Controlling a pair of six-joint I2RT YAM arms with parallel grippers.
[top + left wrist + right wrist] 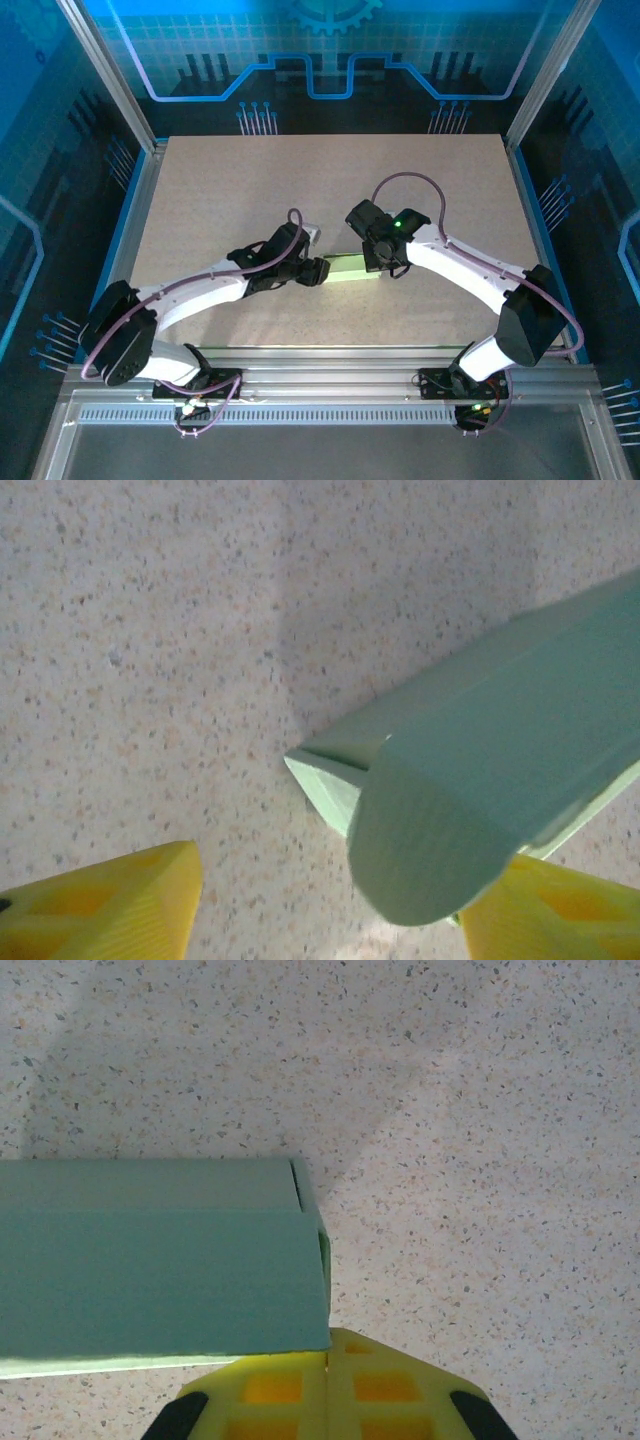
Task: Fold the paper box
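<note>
Yellow fingers [110,905] of the left gripper [338,880] stand apart, with the rounded end flap of the paper box [500,750] between them. Right gripper [328,1345] fingers are pressed together at the box's corner. Box lies mid-table [250,180].

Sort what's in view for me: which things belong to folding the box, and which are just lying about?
Belongs to the job:
- pale lime-green thin-card paper box
- left claw, open
- right claw, shut, at the box's end

Just there:
- speckled beige tabletop
- aluminium frame rail at the near edge
- blue printed backdrop panel
</note>
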